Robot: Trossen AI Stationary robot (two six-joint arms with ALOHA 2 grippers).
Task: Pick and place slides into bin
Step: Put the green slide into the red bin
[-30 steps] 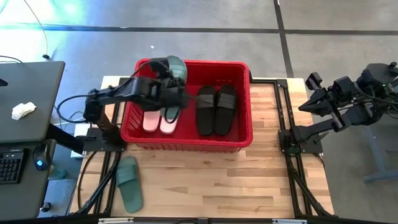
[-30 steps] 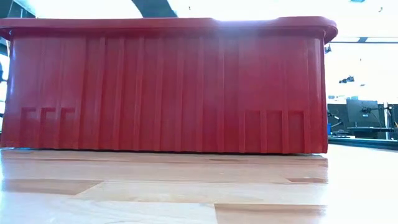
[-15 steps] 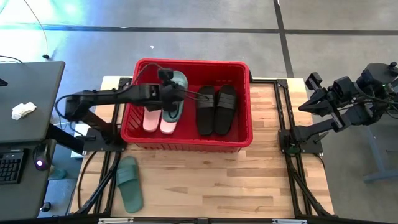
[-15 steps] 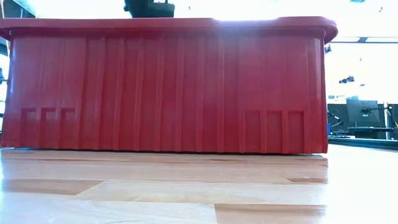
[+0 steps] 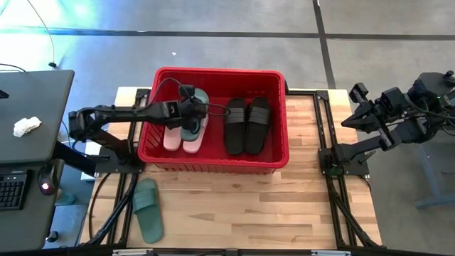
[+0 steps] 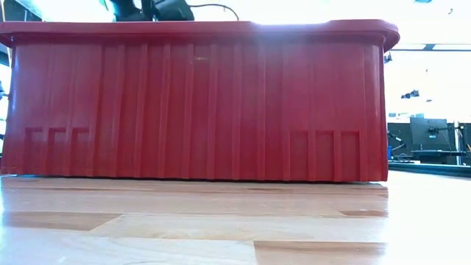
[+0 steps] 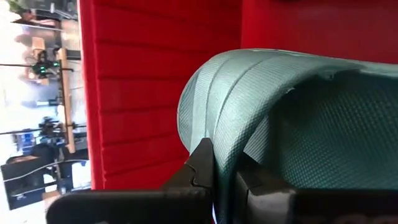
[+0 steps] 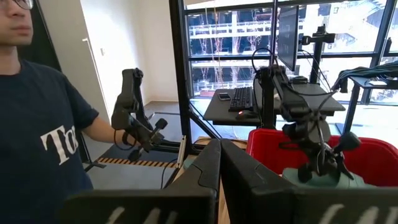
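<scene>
The red bin [image 5: 153,153] stands on the table's far half. In it lie a pale pink pair [image 5: 173,139] at its left and a black pair [image 5: 247,125] at its middle. My left gripper [image 7: 224,180] reaches into the bin from the table's left and is shut on a sage green slide [image 5: 197,107] above the pink pair's far ends. I cannot tell whether that slide touches them. The other sage green slide [image 5: 148,208] lies sole-down on the table, near left. My right gripper [image 8: 222,171] is shut and empty beyond the table's right edge. My left gripper pinches the green slide's wide strap [image 7: 225,149] at its edge. One finger [image 7: 200,167] is on the strap's outside and the other [image 7: 250,182] is under it. The fingers come slanting down from the table's left. The slide sits inside the bin's walls.
The bin's near wall [image 6: 199,103] fills the low view, with my left arm [image 6: 158,9] showing above its rim. A person [image 8: 43,143] holding hand controllers stands at the table's near side. A desk [image 5: 32,114] stands left of the table. Bare wood lies between the bin and the near edge.
My left gripper has carried the green slide from above the bin's far rim toward the near edge and down into the bin. The slide now sits over the pink pair's far ends. The gripper has stayed shut on it.
</scene>
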